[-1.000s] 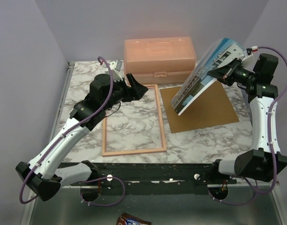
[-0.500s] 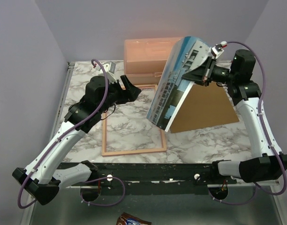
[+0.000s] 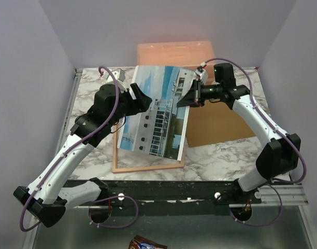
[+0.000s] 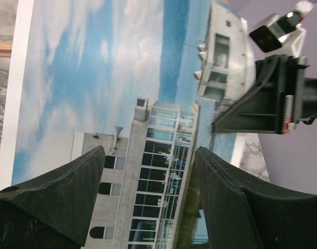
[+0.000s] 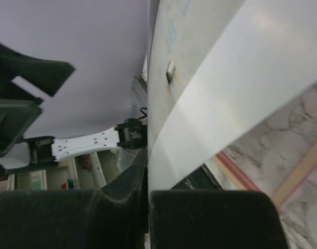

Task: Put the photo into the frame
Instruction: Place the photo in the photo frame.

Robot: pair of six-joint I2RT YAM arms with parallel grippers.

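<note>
Seen from above, the right hand point(image 3: 184, 101) pinches the right edge of the photo point(image 3: 156, 111), holding it tilted over the frame point(image 3: 148, 167). The frame lies flat on the counter point(image 3: 220, 150), mostly hidden by the print. The left hand point(image 3: 142, 98) is at the photo's left side, spread open. Its wrist view shows the printed building and sky between two wide-apart fingers point(image 4: 60, 197); contact is unclear. The right wrist view shows the photo's pale back, clamped edge-on.
</note>
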